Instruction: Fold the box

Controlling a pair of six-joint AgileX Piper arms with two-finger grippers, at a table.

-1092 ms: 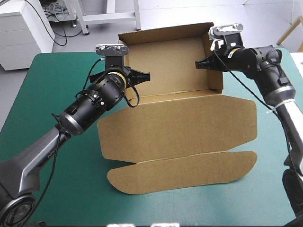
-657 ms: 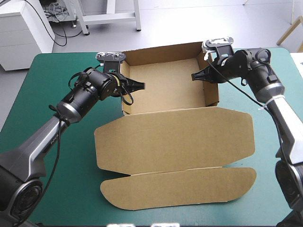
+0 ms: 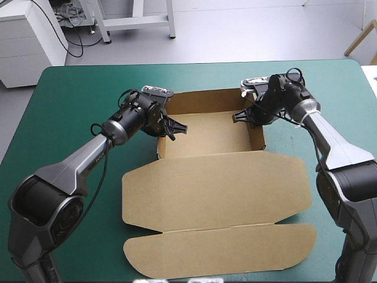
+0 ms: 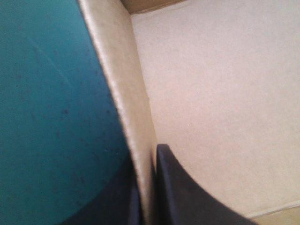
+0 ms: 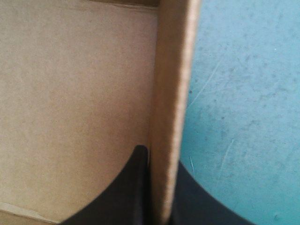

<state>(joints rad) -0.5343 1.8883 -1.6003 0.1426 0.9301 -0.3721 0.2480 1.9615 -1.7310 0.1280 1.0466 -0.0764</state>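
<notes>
The brown box point(image 3: 206, 132) lies on the teal-green table as an open tray with raised walls, its lid point(image 3: 218, 188) flat toward the near edge. My left gripper point(image 3: 171, 125) pinches the tray's left side wall point(image 4: 129, 108): one black finger point(image 4: 187, 192) is inside the tray, the other outside. My right gripper point(image 3: 246, 115) is shut on the right side wall point(image 5: 171, 108) in the same way, with one finger point(image 5: 124, 192) inside. In both wrist views the wall stands upright between the fingers.
The lid's front flap point(image 3: 221, 250) reaches close to the table's near edge. Bare teal-green cover point(image 3: 70, 94) lies left of the tray and to the right of it point(image 3: 336, 94). A white cabinet point(image 3: 29, 35) stands beyond the far left corner.
The tray, earlier tilted up with its base facing me, has come down flat onto the table. Both grippers have lowered with it and moved nearer, keeping hold of the side walls.
</notes>
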